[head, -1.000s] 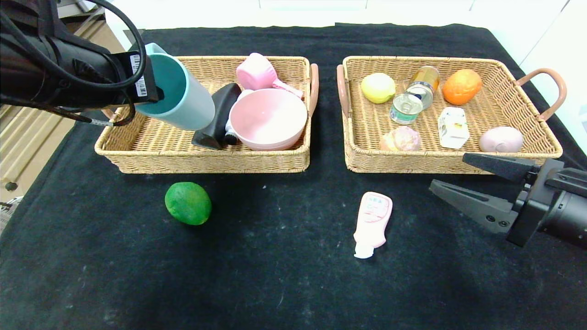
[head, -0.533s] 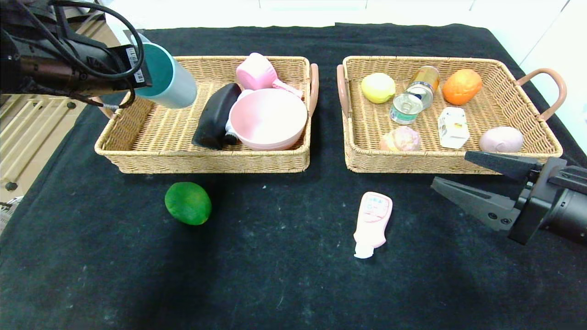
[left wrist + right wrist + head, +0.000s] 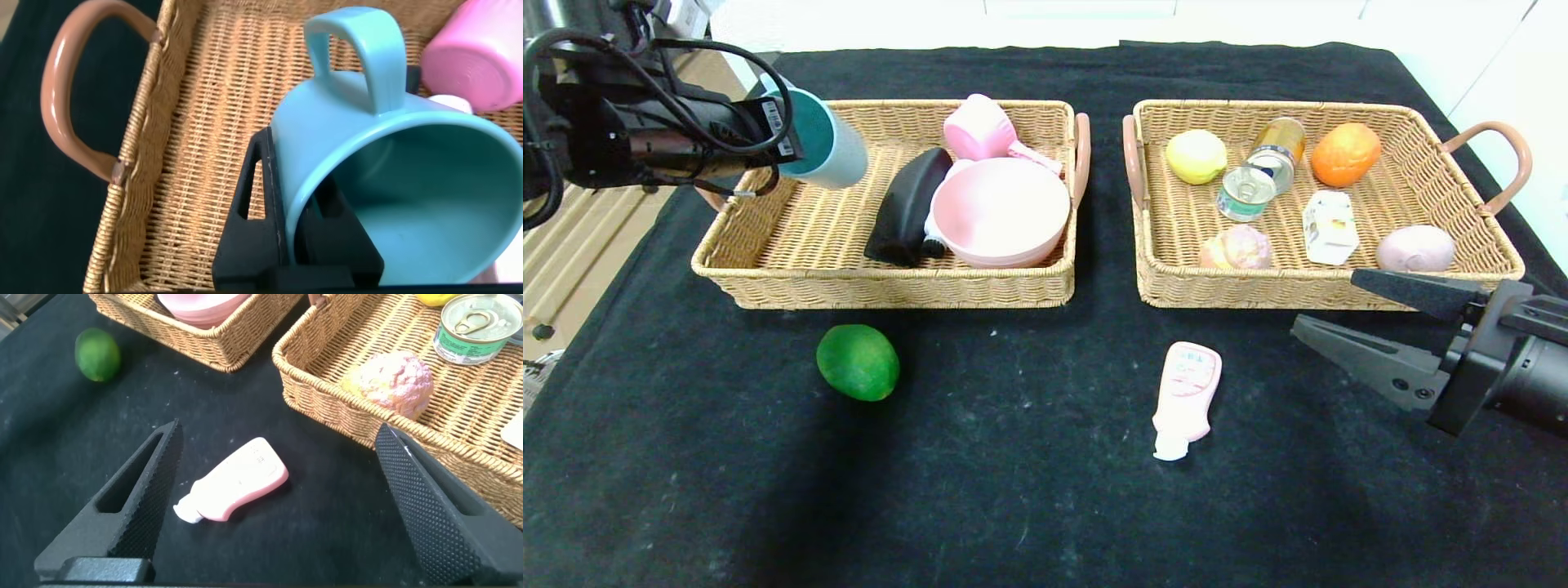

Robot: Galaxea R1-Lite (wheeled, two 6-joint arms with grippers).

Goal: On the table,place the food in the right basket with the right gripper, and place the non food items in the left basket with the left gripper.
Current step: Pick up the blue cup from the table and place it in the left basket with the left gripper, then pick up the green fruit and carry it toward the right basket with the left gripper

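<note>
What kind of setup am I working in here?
Probably a lab sorting bench, not a real kitchen: a table under black cloth, two wicker baskets, and toy-like food such as the green fruit.

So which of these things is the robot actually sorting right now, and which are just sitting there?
In play:
- teal mug, held by the left gripper over the left basket
- green lime and pink bottle, unsorted on the table
- right gripper, open near the right basket

Already sorted:
- pink bowl
- tin can
- orange
</note>
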